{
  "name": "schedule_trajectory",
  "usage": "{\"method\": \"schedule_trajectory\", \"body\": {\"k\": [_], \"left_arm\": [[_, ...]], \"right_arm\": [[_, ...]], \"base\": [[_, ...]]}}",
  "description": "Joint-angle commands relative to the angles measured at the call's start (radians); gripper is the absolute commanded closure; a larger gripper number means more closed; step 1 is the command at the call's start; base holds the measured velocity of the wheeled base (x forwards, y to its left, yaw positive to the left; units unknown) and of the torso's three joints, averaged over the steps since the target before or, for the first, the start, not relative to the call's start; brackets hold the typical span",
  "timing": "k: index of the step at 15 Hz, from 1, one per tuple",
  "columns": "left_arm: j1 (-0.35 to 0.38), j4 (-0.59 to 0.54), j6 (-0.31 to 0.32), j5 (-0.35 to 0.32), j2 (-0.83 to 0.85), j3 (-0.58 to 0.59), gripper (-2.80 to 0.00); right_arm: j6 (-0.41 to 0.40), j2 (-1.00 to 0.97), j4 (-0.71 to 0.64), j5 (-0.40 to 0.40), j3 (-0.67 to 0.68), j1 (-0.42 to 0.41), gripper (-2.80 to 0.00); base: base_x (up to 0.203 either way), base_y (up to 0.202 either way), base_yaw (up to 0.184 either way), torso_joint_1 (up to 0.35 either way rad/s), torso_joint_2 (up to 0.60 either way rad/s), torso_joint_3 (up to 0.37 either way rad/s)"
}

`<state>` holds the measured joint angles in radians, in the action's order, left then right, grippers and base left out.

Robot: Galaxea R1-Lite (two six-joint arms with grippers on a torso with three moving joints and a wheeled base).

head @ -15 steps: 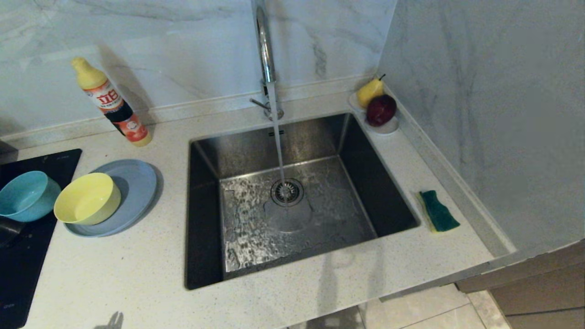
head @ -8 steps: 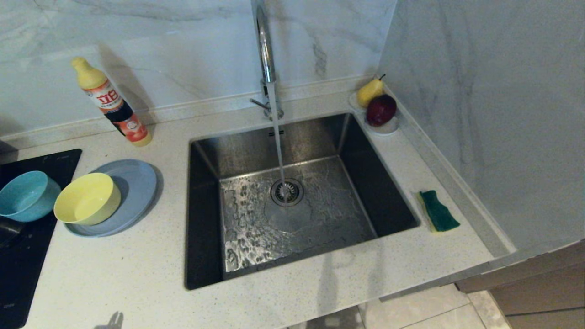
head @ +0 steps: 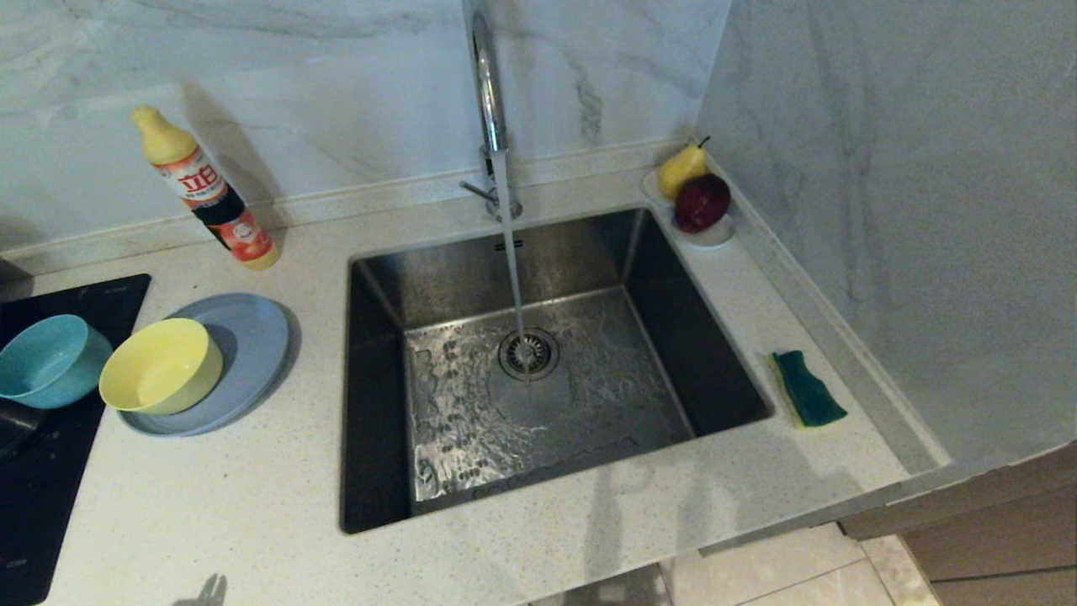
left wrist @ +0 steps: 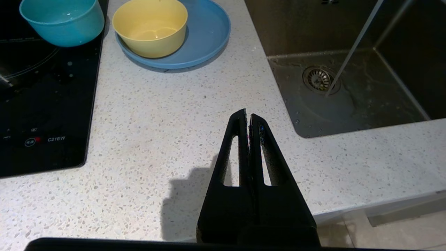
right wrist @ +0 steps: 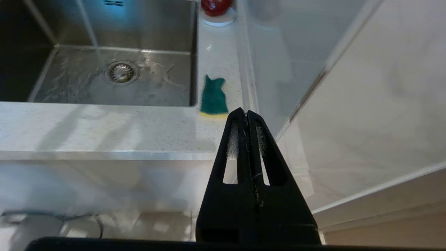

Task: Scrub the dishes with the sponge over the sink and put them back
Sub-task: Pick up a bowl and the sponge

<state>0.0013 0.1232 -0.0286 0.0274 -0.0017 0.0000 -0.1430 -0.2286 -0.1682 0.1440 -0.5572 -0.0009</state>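
Counter [head: 252, 505] w/ sink [head: 538, 379], sponge [head: 808, 389] beside it; left gripper [left wrist: 248, 116] & right gripper [right wrist: 245, 113] fingers pressed together

Marble walls [head: 883, 210], speckled white counter [head: 210, 505], black hob [head: 42, 471] left, tiled floor [head: 757, 572].

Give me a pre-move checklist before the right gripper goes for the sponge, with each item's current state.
1. Sponge free on the counter right of the sink, green face up: ok.
2. Right gripper open enough for a grasp: not ok, shut, and short of the sponge.
3. Left gripper clear of the work: ok, shut over bare counter.
4. Tap running into the sink: ok.
5. Yellow bowl on the plate, teal bowl beside it, untouched: ok.
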Motion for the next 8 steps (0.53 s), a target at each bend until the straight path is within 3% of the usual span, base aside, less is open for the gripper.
{"method": "schedule_trajectory", "body": {"k": [1, 5, 8], "left_arm": [[0.0, 0.001, -0.001, 0.0, 0.003, 0.04, 0.0], [0.0, 0.001, -0.001, 0.0, 0.003, 0.04, 0.0], [0.0, 0.001, -0.001, 0.0, 0.003, 0.04, 0.0]], "right_arm": [[-0.027, -0.17, -0.128, 0.036, -0.171, -0.001, 0.0], [-0.072, -0.436, -0.298, 0.078, -0.369, 0.001, 0.0], [-0.114, -0.63, -0.339, 0.078, -0.423, 0.006, 0.0]], "base": [[0.0, 0.0, 0.0, 0.0, 0.0, 0.0], [0.0, 0.0, 0.0, 0.0, 0.0, 0.0], [0.0, 0.0, 0.0, 0.0, 0.0, 0.0]]}}
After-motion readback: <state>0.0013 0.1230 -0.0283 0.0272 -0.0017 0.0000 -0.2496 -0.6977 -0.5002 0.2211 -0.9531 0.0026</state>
